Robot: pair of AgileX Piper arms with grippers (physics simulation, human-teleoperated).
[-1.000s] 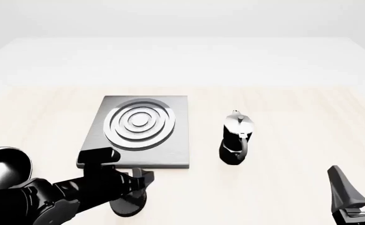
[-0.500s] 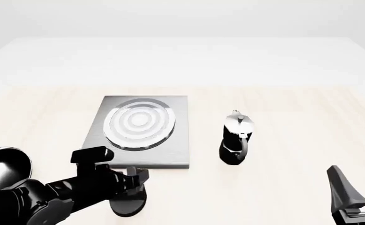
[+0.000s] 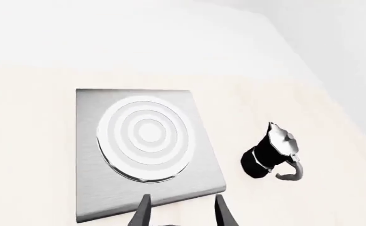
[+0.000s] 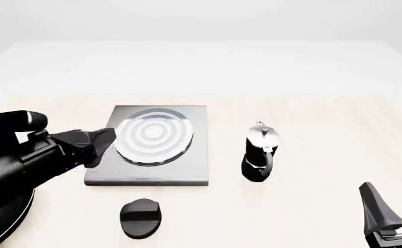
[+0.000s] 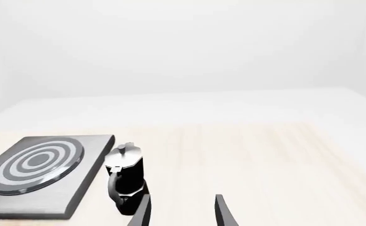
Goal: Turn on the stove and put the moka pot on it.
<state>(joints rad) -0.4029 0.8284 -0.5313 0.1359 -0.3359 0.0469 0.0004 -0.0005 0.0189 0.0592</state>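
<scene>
- Pale wood-grain bench [image 4: 311, 206] under a plain white backdrop carries everything in the scene.
- The stove [image 4: 187, 165], a flat grey metal slab with concentric silver rings as its burner [image 4: 153, 135], lies left of centre in the front view.
- Its separate black oval knob [image 4: 140, 217] sits on the bench just in front of the slab's near edge, apart from it and with nothing touching it.
- The moka pot [image 4: 260, 152] stands upright on the bench just to the right of the stove, not on it; its black base and handle face the near side, with the silver upper part and knobbed lid above.
- The left end effector [image 4: 104, 138] hangs at the stove's left edge, above the slab; the left wrist view shows its two fingers [image 3: 143, 214] spread apart with nothing between them.
- The right end effector [image 4: 392, 206] sits low at the near right corner, well apart from the moka pot, fingers parted and empty.
- In the right wrist view the moka pot [image 5: 125, 173] stands just beside the stove [image 5: 83, 193].
</scene>
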